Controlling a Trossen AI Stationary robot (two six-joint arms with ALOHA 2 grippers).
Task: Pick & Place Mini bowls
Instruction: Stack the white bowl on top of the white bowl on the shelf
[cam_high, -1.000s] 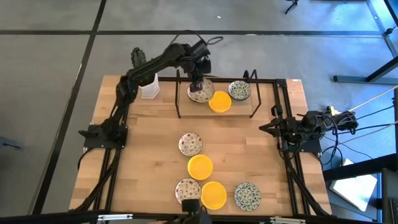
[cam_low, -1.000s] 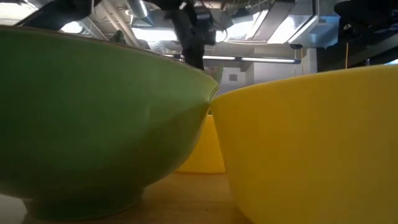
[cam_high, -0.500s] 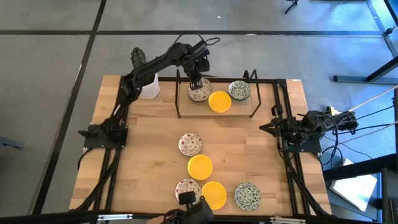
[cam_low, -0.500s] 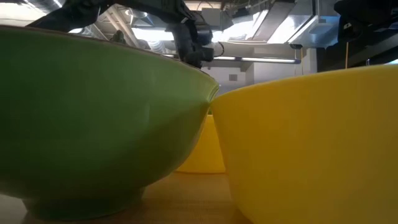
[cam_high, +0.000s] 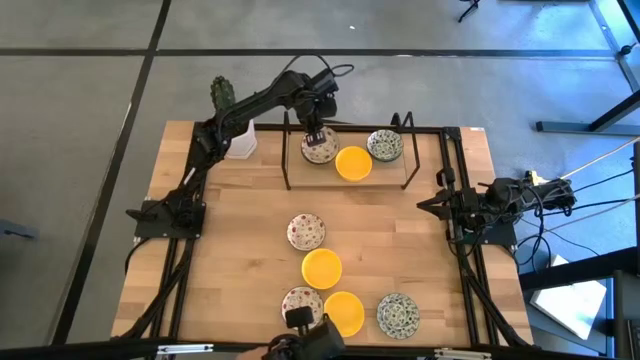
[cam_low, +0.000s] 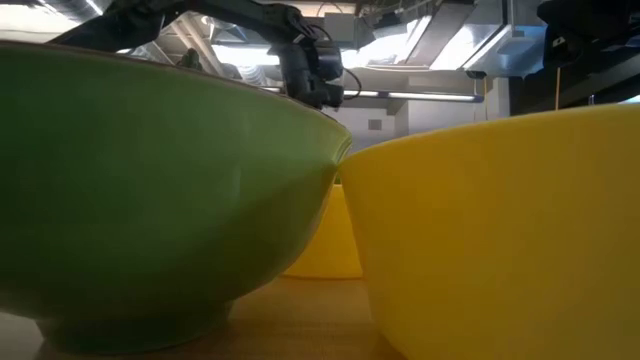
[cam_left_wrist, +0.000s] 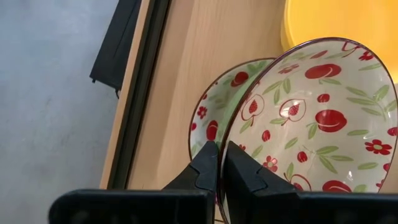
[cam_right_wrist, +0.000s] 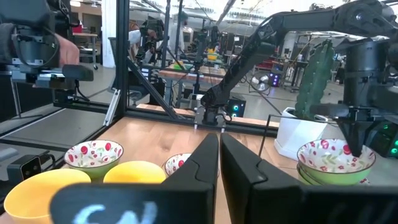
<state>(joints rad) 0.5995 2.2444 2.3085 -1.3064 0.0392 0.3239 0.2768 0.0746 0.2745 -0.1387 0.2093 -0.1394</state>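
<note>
The left gripper (cam_high: 316, 136) pinches the rim of a red-specked bowl (cam_left_wrist: 311, 124), tilted over a matching bowl (cam_left_wrist: 214, 121) beneath it, inside the black rack (cam_high: 288, 175) at the table's far edge. A yellow bowl (cam_high: 352, 163) sits just beside; a cactus pot (cam_high: 238, 140) stands nearby. The right gripper (cam_high: 425, 205), fingers together, waits at the right edge.

High cam looks straight down on the whole table (cam_high: 250, 215) w/ both arms. Low cam sits at tabletop level, jammed right against a green-looking bowl (cam_low: 150, 200) and a yellow bowl (cam_low: 500, 230), facing across into the room. Left wrist cam points down, v. close on a red-speck bowl (cam_left_wrist: 311, 124) stacked on another. Right wrist cam looks level across the table from the side; shares that stack (cam_right_wrist: 336, 158) and the left gripper (cam_right_wrist: 356, 146) w/ the high view (cam_high: 314, 135).
</note>
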